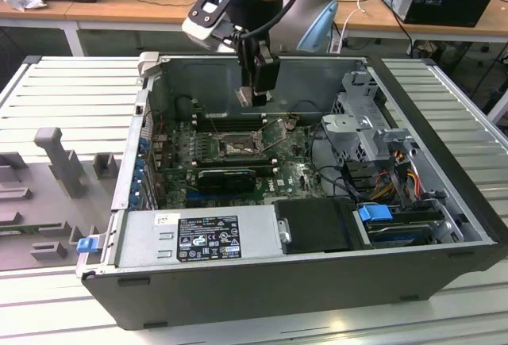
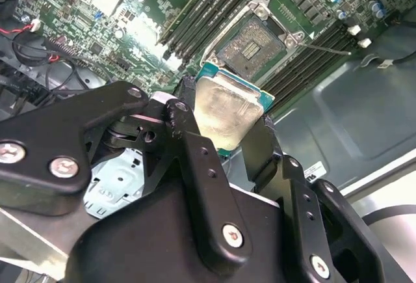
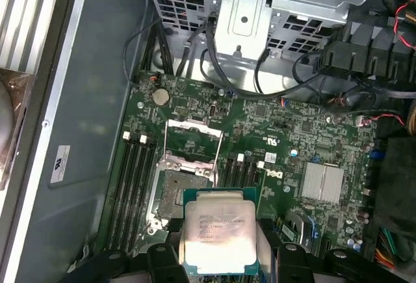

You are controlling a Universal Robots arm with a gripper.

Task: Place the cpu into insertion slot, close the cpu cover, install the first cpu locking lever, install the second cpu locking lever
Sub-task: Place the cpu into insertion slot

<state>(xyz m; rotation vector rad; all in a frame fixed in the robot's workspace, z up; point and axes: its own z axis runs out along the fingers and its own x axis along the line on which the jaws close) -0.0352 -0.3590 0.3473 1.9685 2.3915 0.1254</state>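
Note:
My gripper (image 1: 254,97) hangs inside the open computer case, above the green circuit board and slightly back from the insertion slot (image 1: 236,148). It is shut on the cpu (image 2: 227,110), a square chip with a pale silvery face and a green edge, held by its sides between two black fingers (image 2: 263,141). In both wrist views the cpu (image 3: 218,231) floats just beside the insertion slot (image 3: 179,192), apart from it. The bare contact field of the insertion slot (image 2: 250,45) is in view. The cpu cover (image 3: 194,141) lies swung open beside the socket. A thin wire lever (image 2: 325,49) sticks out from the socket.
Long black memory slots (image 3: 133,185) flank the socket on both sides. A metal drive cage (image 1: 361,127) with cables stands at the exterior view's right, and a power supply (image 1: 202,238) sits at the front. A black card (image 1: 226,177) lies in front of the socket. The case walls (image 1: 317,83) close it in.

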